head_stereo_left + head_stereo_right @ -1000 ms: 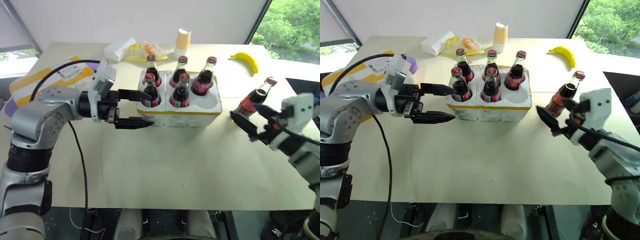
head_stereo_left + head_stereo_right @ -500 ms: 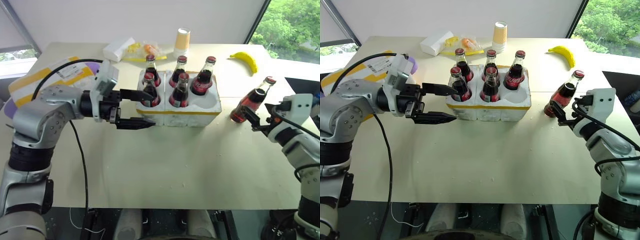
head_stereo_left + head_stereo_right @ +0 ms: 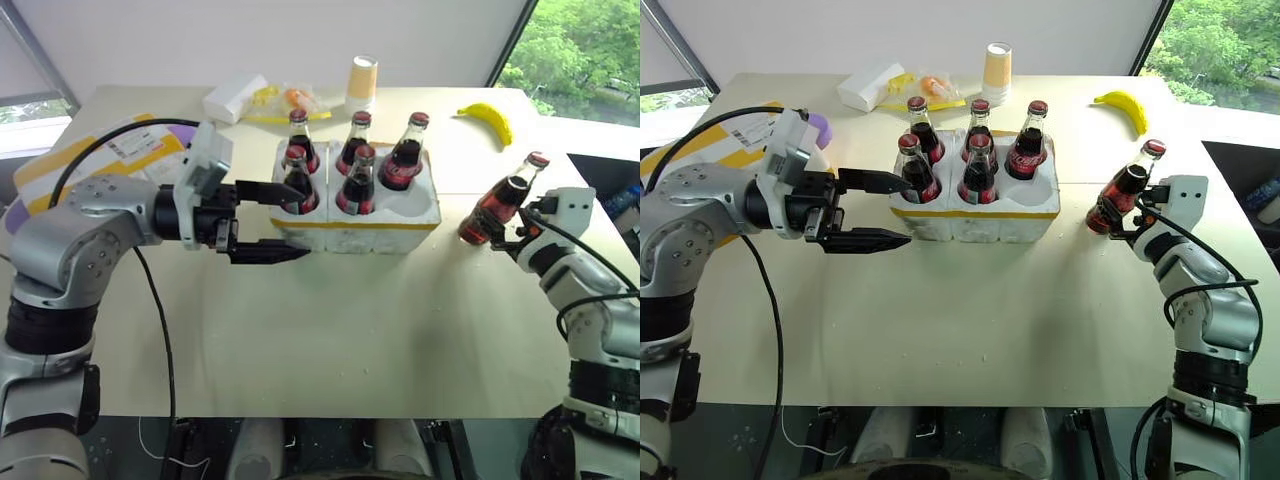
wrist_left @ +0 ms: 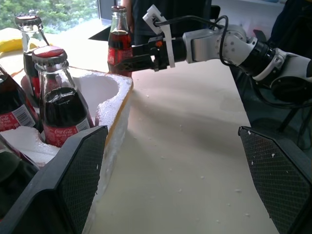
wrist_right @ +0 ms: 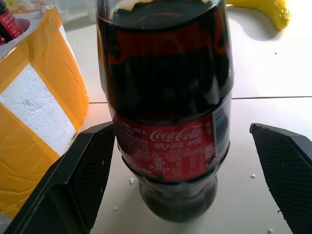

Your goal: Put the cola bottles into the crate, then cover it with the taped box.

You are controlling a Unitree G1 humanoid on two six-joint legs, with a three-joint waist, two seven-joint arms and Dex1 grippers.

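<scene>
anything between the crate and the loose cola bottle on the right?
No, bare table top only. The head views show an open strip between the crate and the loose cola bottle; the right gripper, open, sits at the bottle's far side.

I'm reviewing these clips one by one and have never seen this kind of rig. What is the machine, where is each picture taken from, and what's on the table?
It is a humanoid robot with two arms, each ending in a two-fingered black gripper. Two pictures come from cameras in its head, looking down over the table; the other two come from cameras on its wrists.

On the table a white crate holds five cola bottles; one well is empty. The sixth bottle stands on the table beside the crate. The right gripper is open around it, not gripping. The left gripper is open beside the crate, holding nothing. The taped box lies behind the left arm. A banana, a paper cup, a small white box and snack packets lie farther back.
</scene>
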